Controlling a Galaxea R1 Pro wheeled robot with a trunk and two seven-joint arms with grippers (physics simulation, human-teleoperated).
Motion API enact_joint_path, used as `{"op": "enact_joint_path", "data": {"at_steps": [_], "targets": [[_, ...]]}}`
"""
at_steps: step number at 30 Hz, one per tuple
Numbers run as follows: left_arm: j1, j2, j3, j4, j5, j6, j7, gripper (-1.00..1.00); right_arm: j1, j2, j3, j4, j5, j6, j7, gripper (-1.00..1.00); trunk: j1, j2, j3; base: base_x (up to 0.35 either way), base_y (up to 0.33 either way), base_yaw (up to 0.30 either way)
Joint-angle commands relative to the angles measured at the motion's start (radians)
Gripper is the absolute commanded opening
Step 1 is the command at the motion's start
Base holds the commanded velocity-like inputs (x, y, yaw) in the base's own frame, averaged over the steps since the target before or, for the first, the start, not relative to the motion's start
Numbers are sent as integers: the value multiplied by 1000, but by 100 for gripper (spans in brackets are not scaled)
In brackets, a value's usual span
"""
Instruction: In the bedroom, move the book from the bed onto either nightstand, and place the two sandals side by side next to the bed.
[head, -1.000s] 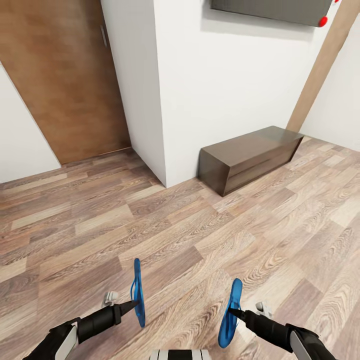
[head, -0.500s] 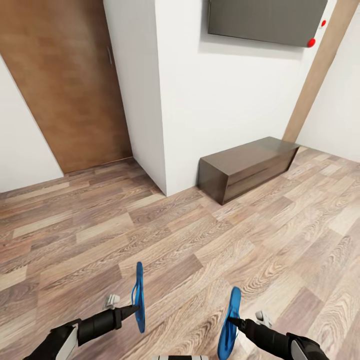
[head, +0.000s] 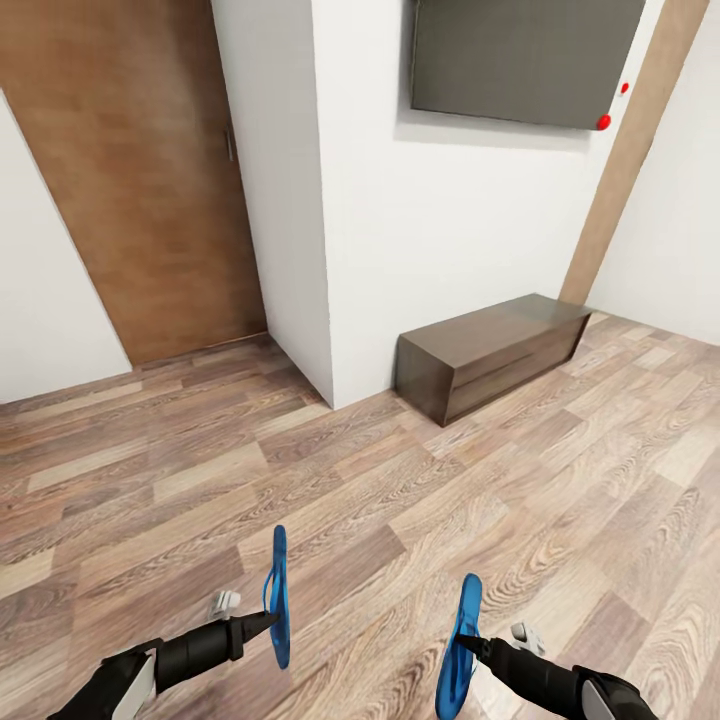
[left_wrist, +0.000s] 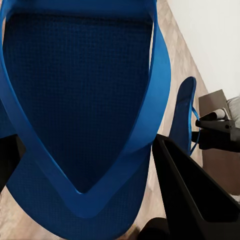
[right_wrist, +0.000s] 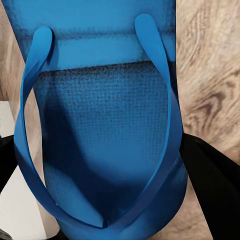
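Both bright blue sandals hang on edge above the wooden floor at the bottom of the head view. My left gripper (head: 268, 620) is shut on the left sandal (head: 277, 598), whose sole and straps fill the left wrist view (left_wrist: 80, 115). My right gripper (head: 466, 643) is shut on the right sandal (head: 460, 650), seen close up in the right wrist view (right_wrist: 107, 135). The left wrist view also catches the right sandal (left_wrist: 182, 115) and right gripper (left_wrist: 197, 131) beyond. The bed and a nightstand show in part at the right edge of that view; the book is out of view.
A long dark-brown dresser (head: 490, 352) stands against the white wall ahead on the right, under a wall-mounted dark screen (head: 525, 60). A brown wooden door (head: 135, 180) is at the back left, beside a protruding wall corner (head: 320, 370). Open wood floor (head: 350, 490) lies between.
The head view has tilted up: the dresser, door and screen sit lower in the picture. Both grippers keep hold of their sandals, in nearly the same spots.
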Motion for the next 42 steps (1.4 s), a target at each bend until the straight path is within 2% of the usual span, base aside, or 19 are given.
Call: {"op": "enact_joint_path", "data": {"at_steps": [1, 4, 8, 26, 39, 42], "targets": [[0, 0, 1, 0, 2, 7, 8, -100, 0, 0, -2, 0, -5, 8, 1, -100, -1, 0, 3, 0, 0, 0], [0, 1, 1, 0, 2, -9, 75, -100, 0, 0, -2, 0, -5, 8, 1, -100, -2, 1, 15, 0, 0, 0], [0, -5, 1, 0, 2, -17, 104, -100, 0, 0, -2, 0, -5, 8, 1, -100, -4, 2, 30, 0, 0, 0], [0, -10, 2, 0, 4, -19, 114, -100, 0, 0, -2, 0, -5, 7, 1, -100, -12, 6, 100, 0, 0, 0], [0, -10, 2, 1, 5, -19, 117, -100, 0, 1, -2, 0, -5, -3, -1, -100, -62, 97, 141, 0, 0, 0], [0, -10, 2, 1, 5, -19, 117, -100, 0, 3, -1, 0, -7, -93, -2, -100, -73, 118, 150, 0, 0, 0]]}}
